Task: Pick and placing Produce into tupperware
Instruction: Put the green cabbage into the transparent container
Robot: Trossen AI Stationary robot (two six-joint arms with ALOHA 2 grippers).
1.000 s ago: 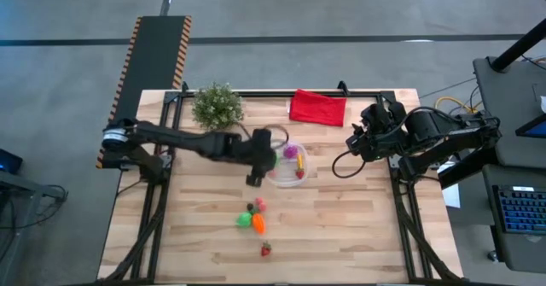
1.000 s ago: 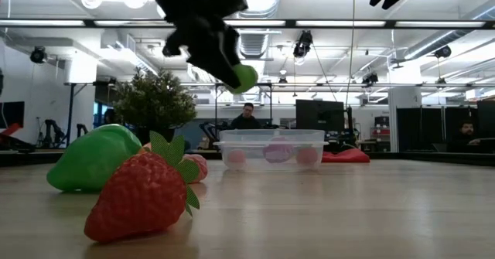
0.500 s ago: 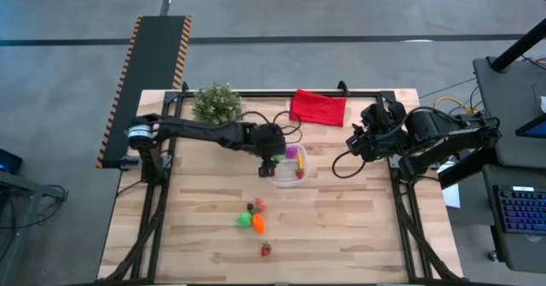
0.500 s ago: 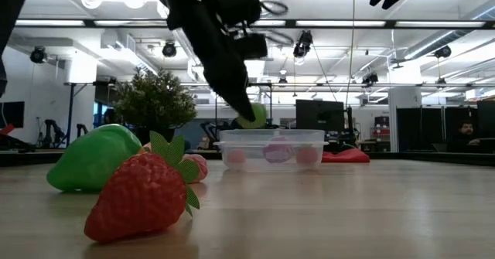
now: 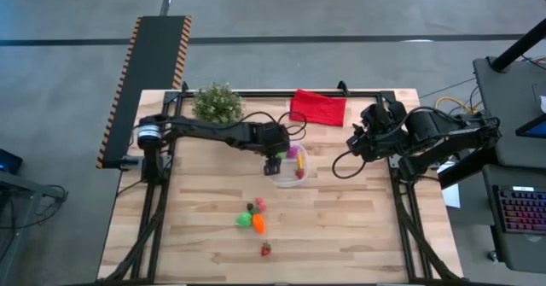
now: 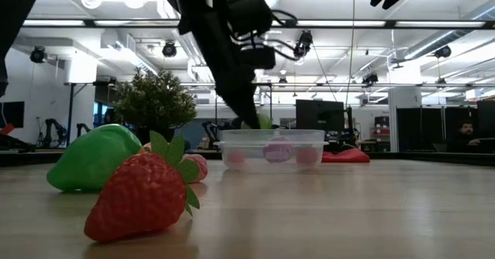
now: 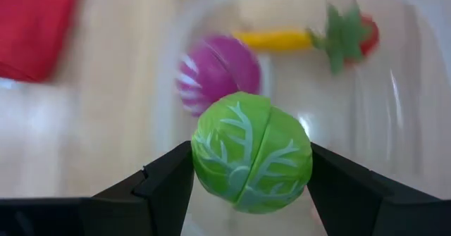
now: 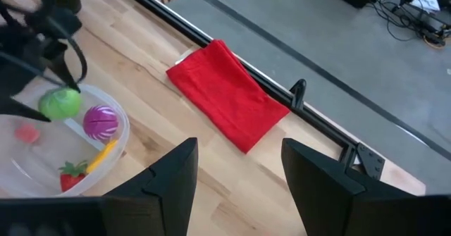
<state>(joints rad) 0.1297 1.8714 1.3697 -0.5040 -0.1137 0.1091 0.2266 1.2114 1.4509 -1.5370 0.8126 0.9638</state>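
Observation:
My left gripper is shut on a green toy cabbage and hangs over the left part of the tupperware, a round clear tub. In the low view the cabbage sits just above the tub's rim. Inside the tub lie a purple piece, a yellow piece and a red strawberry. More produce lies loose on the table nearer the front edge: green, orange, pink and a strawberry. My right gripper waits open, raised at the table's right. My left gripper pinches the cabbage by two opposite sides between its two fingers. The fingers slant down from the table's left. The cabbage hangs clear of the tub and of the pieces inside it.
A bushy potted plant stands at the far left and a folded red cloth lies at the far edge, right of the tub. Bare wood lies between the tub and the loose produce.
My left gripper has carried the cabbage toward the table's right and far edge and down, from beside the tub to just above its rim, rolling its wrist on the way. It has stayed shut on the cabbage.

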